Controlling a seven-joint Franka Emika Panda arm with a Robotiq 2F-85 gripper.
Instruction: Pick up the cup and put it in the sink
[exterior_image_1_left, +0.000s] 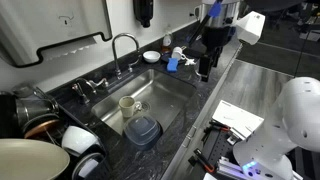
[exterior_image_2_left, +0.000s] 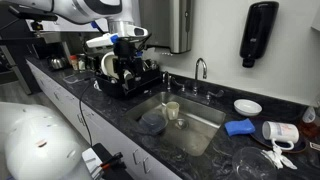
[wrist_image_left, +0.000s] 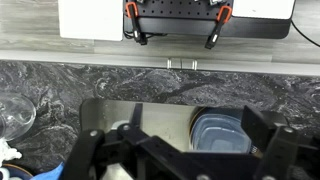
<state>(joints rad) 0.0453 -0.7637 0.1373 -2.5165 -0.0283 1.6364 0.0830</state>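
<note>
The clear cup (wrist_image_left: 15, 115) stands on the black speckled countertop at the left edge of the wrist view, beside the sink; I can also make it out in the second exterior view. The steel sink (exterior_image_1_left: 165, 88) (exterior_image_2_left: 198, 128) (wrist_image_left: 110, 115) lies right under my gripper. My gripper (exterior_image_1_left: 205, 70) (exterior_image_2_left: 125, 68) (wrist_image_left: 180, 165) hangs high above the sink, open and empty, well apart from the cup.
A cream mug (exterior_image_1_left: 128, 103) (exterior_image_2_left: 172, 110) and a blue lidded container (exterior_image_1_left: 143, 130) (exterior_image_2_left: 153, 122) (wrist_image_left: 220, 135) sit in the sink. The curved faucet (exterior_image_1_left: 122, 45) (exterior_image_2_left: 200, 68) stands behind it. A white bowl (exterior_image_1_left: 151, 56) (exterior_image_2_left: 247, 106) and a blue item (exterior_image_1_left: 173, 65) (exterior_image_2_left: 238, 127) lie past the sink, and a dish rack (exterior_image_2_left: 130, 82) at the opposite end.
</note>
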